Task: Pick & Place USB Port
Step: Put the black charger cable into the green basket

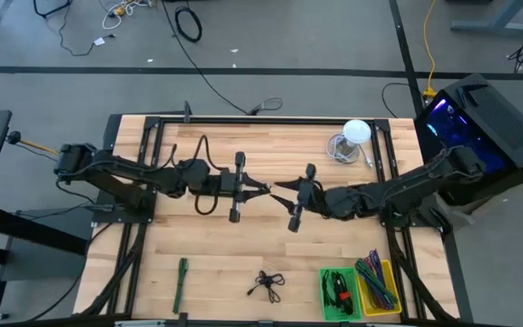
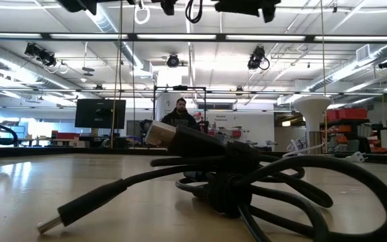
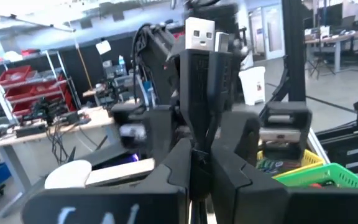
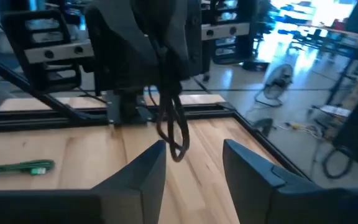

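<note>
My left gripper (image 1: 260, 189) hovers over the table's middle, shut on a black USB cable's plug (image 3: 201, 81). The plug's metal connector (image 3: 201, 34) sticks out past the fingertips toward my right gripper (image 1: 280, 186). The right gripper faces it closely from the table's right, open (image 4: 194, 158) and touching nothing. In the right wrist view a loop of the held cable (image 4: 173, 127) hangs under the left gripper. A second coiled black USB cable (image 1: 266, 283) lies on the near part of the table and fills the low view (image 2: 234, 178). My left gripper pinches the black plug body (image 3: 202, 106) between its two fingers, just behind the metal connector. The fingers come level from the table's left and lie along the plug. The plug is lifted clear of the table, and the cable hangs slack below in a loop (image 4: 173, 127).
A green bin (image 1: 339, 291) and a yellow bin (image 1: 377, 286) holding cables stand at the near right. A green cable (image 1: 182, 282) lies at the near left, and a white lamp-like object (image 1: 352, 136) stands far right. A person (image 2: 182, 114) sits in the room beyond.
</note>
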### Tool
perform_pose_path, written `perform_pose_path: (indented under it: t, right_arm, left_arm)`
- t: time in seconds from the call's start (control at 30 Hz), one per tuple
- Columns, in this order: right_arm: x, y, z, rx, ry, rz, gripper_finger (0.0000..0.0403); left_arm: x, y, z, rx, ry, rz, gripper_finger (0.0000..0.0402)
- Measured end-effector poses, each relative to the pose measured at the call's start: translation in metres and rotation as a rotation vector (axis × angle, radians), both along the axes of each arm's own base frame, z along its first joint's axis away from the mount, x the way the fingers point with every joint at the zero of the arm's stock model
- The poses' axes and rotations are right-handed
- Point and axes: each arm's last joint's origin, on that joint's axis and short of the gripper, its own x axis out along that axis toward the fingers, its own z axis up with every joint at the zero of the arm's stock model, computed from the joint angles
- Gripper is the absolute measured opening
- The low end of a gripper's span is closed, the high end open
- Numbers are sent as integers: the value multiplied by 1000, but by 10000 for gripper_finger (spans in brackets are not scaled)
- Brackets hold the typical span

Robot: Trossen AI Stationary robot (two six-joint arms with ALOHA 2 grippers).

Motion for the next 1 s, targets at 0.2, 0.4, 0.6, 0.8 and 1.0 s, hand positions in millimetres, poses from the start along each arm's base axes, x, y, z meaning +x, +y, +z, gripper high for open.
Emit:
perform_pose_path:
  t: [0.2,0.4,0.6,0.8,1.0]
  right_arm:
    - [14,-5,-6,13,-46,88,160]
    - [18,-5,-8,4,-60,82,151]
    - [18,-8,-9,-7,-43,65,22]
    - [16,-7,-11,0,-20,55,7]
    - [-2,6,-3,22,28,20,4]
  left_arm:
    - [7,-1,-4,34,-51,-14,32]
    - [16,2,-15,34,-58,-38,32]
    - [19,3,-18,31,-72,-51,32]
    - [18,4,-15,33,-96,-39,112]
    - [12,6,-5,42,-111,8,176]
